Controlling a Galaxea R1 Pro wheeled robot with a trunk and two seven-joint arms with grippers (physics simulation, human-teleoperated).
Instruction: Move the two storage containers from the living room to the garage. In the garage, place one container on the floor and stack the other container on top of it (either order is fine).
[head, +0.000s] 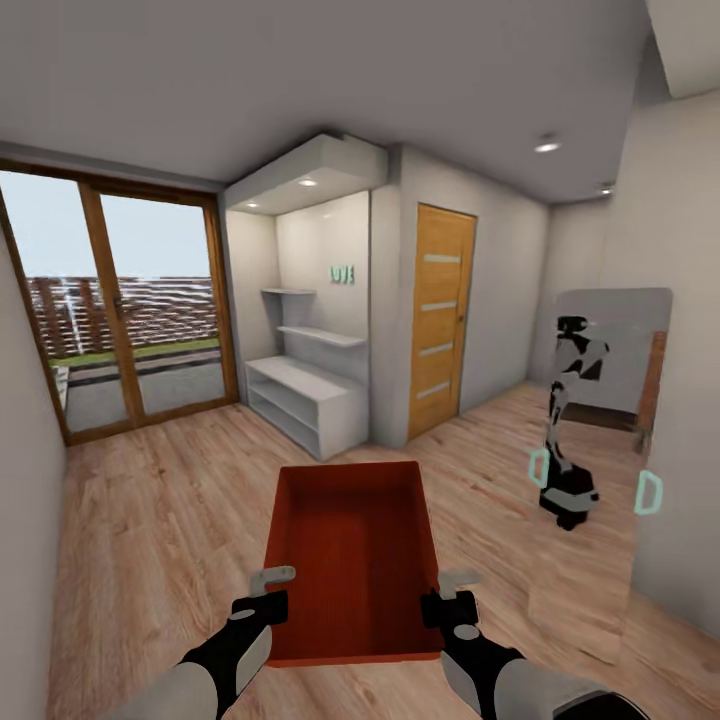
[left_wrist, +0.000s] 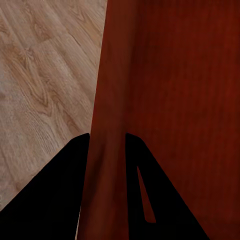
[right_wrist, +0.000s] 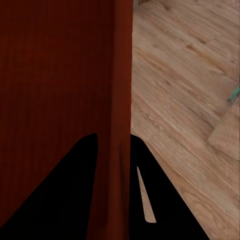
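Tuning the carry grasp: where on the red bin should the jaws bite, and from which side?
On the two long side walls near the robot's end, one arm from each side, as now. The bin is open-topped with thin straight walls, so each wall fits between jaws: left gripper, right gripper.

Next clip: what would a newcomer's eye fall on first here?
The orange-red storage container, held out front over the wood plank floor, with the left gripper and right gripper each clamped on a side wall. Next, the mirror on the right wall showing the robot's reflection, and the wood-framed glass doors at left.
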